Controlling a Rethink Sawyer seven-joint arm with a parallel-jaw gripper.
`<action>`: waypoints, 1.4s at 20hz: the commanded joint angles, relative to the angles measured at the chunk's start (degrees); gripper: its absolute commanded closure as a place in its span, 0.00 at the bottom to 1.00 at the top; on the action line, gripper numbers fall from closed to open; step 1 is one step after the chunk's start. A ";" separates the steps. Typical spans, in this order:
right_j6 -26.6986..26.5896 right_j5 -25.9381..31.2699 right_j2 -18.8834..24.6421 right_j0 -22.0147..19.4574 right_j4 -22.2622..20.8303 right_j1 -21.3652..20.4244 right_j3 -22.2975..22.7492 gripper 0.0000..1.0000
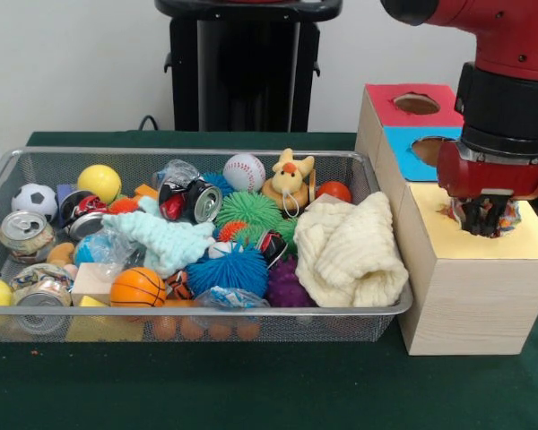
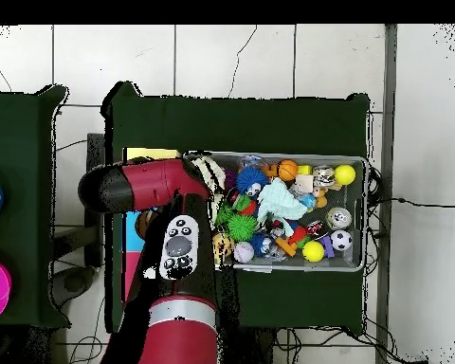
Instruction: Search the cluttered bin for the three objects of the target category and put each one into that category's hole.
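Note:
My gripper (image 1: 482, 219) is down in the round hole (image 1: 481, 224) of the yellow-topped wooden box (image 1: 466, 287), right of the bin (image 1: 206, 152). It is shut on a polka-dot cloth (image 1: 512, 213), whose dotted edges show on both sides of it at the hole's rim. I see no other polka-dot cloth in the bin. In the overhead view the red arm (image 2: 165, 185) covers the gripper and the hole. Only a strip of the yellow top (image 2: 151, 154) shows beside the bin (image 2: 364, 213).
A cream waffle-knit cloth (image 1: 350, 246) fills the bin's right end beside the box. A mint fuzzy cloth (image 1: 166, 237), balls, cans and spiky toys crowd the rest. The blue-topped box (image 1: 411, 157) and the red-topped box (image 1: 412, 103) stand behind the yellow one.

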 commanded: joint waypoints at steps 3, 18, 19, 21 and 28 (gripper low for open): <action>8.23 -1.45 0.30 -0.05 -0.48 4.13 0.46 1.00; 6.48 11.04 -0.04 0.90 1.50 -4.06 1.67 1.00; 6.50 11.61 -0.20 1.16 1.45 -4.39 1.39 1.00; 6.30 13.28 -0.32 1.30 1.36 -4.13 -0.66 1.00; 6.61 15.02 0.30 1.41 0.97 -3.66 -3.46 1.00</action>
